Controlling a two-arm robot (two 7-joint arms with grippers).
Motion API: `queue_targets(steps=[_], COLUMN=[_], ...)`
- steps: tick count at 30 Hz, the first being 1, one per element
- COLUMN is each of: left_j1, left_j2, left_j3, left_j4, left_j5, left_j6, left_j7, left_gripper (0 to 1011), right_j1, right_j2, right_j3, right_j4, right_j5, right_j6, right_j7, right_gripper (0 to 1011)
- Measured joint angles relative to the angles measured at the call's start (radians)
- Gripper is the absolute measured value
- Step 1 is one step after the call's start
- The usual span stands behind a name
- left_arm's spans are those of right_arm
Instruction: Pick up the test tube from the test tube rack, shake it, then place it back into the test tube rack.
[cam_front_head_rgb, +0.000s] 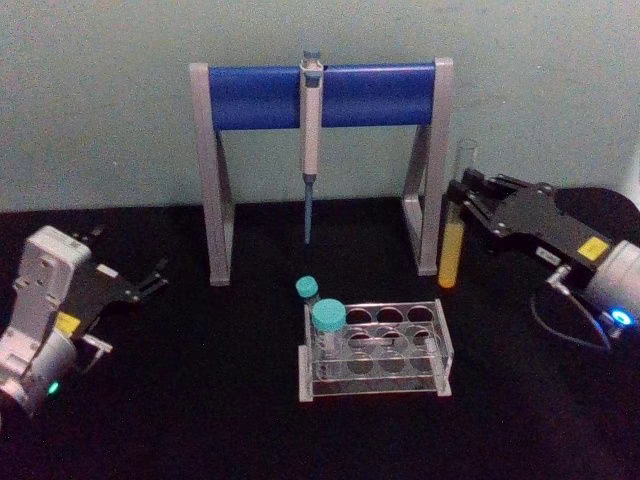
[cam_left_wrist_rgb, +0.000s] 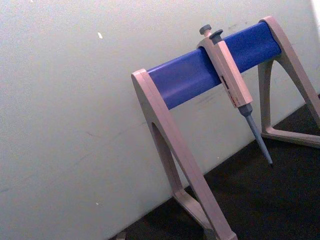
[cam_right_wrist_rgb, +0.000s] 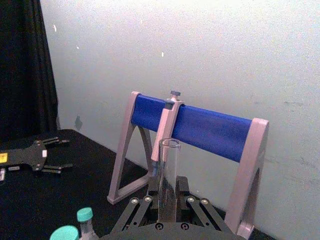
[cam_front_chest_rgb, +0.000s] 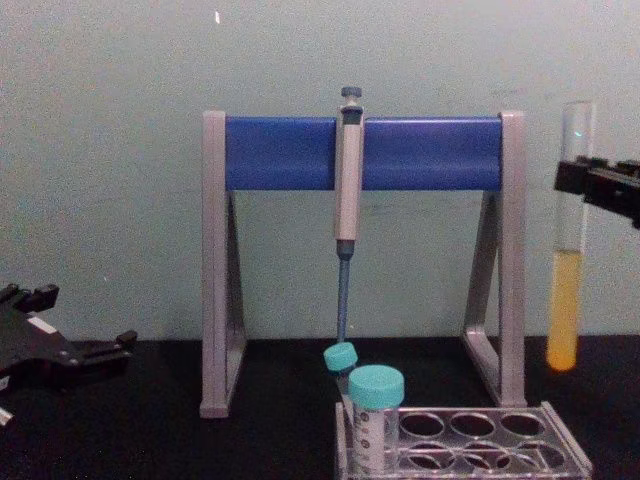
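While the right gripper (cam_front_head_rgb: 462, 192) reaches in from the right side of the desk (cam_front_head_rgb: 200, 410), its jaws are closed on the test tube (cam_front_head_rgb: 453, 250) and hold it upright and out of the test tube rack (cam_front_head_rgb: 441, 345). The jaws grip the clear glass above the yellow liquid. The open mouth stands above them, and the liquid-filled, round-bottomed part hangs below them. In the chest view the test tube (cam_front_chest_rgb: 566, 290) shows the same way: bare glass above the jaws, yellow below.

In the right wrist view the tube (cam_right_wrist_rgb: 168, 170) rises straight up from between the jaws, in front of the stand (cam_right_wrist_rgb: 210, 132).

Below the right jaws, to their left and nearer the robot, the rack rests on the desk, well apart from the tube. Two teal-capped tubes (cam_front_head_rgb: 328, 318) stand at the rack's left end, and its other holes are open. The tall stand with the blue crossbar (cam_front_head_rgb: 260, 95) is just left of the jaws, its right leg beside the tube. A pipette (cam_front_head_rgb: 310, 130) hangs from the middle of the crossbar.

The left gripper (cam_front_head_rgb: 150, 281) lies low at the left of the desk. Its jaws are spread wide and hold nothing, far from the rack and the tube.
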Motion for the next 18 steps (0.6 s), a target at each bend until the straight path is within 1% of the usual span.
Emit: queue_targets(steps=[1, 5, 6, 10, 14, 15, 18], left_j1=[0.000, 0.000, 0.000, 0.000, 0.000, 0.000, 0.000], left_j2=[0.000, 0.000, 0.000, 0.000, 0.000, 0.000, 0.000], left_j3=[0.000, 0.000, 0.000, 0.000, 0.000, 0.000, 0.000], left_j4=[0.000, 0.000, 0.000, 0.000, 0.000, 0.000, 0.000], left_j5=[0.000, 0.000, 0.000, 0.000, 0.000, 0.000, 0.000], left_j6=[0.000, 0.000, 0.000, 0.000, 0.000, 0.000, 0.000], left_j7=[0.000, 0.000, 0.000, 0.000, 0.000, 0.000, 0.000], left_gripper=[1001, 1001, 1001, 1001, 1001, 1001, 1001], right_j1=[0.014, 0.036, 0.046, 0.063, 0.069, 0.069, 0.069], right_j2=[-0.015, -0.040, -0.051, -0.068, -0.069, -0.064, -0.050], right_j3=[-0.007, -0.022, -0.031, -0.047, -0.061, -0.065, -0.070], right_j4=[0.014, 0.040, 0.050, 0.064, 0.068, 0.067, 0.061], right_j5=[-0.009, -0.017, -0.018, -0.009, 0.021, 0.034, 0.062], right_j6=[-0.002, -0.006, -0.009, -0.014, -0.022, -0.022, -0.020], right_j7=[0.000, 0.007, 0.018, 0.055, 0.111, 0.131, 0.166], right_gripper=[228, 228, 228, 228, 228, 228, 228])
